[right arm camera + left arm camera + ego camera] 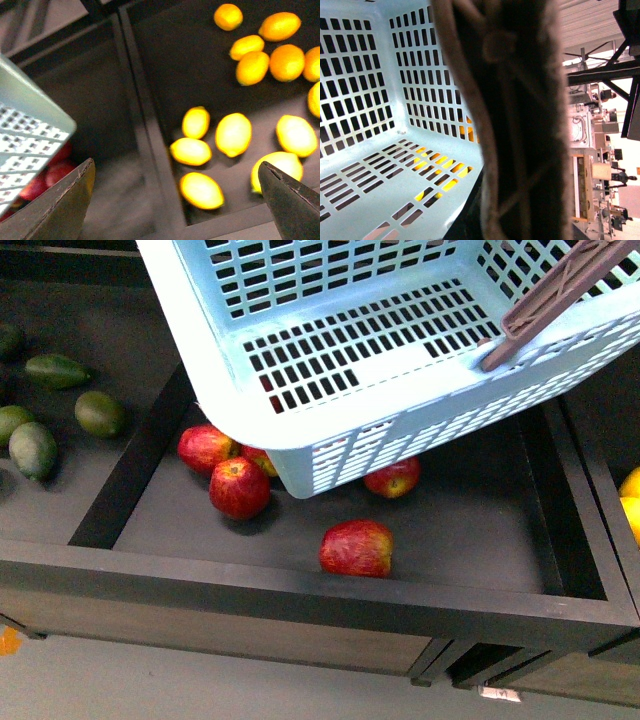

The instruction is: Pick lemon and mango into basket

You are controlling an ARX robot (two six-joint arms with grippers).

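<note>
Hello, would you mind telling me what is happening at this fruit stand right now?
The light blue basket hangs tilted above the red apples, its brown handle filling the left wrist view, so the left arm seems to carry it. It holds no fruit. The right gripper is open above the lemons, none grasped yet.

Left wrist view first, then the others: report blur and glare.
Left wrist view: a brown out-of-focus band crosses the middle, the basket sharp behind it, bright background washed out. Right wrist view: lemons overexposed and soft. Front view: evenly lit, apples sharp.
</note>
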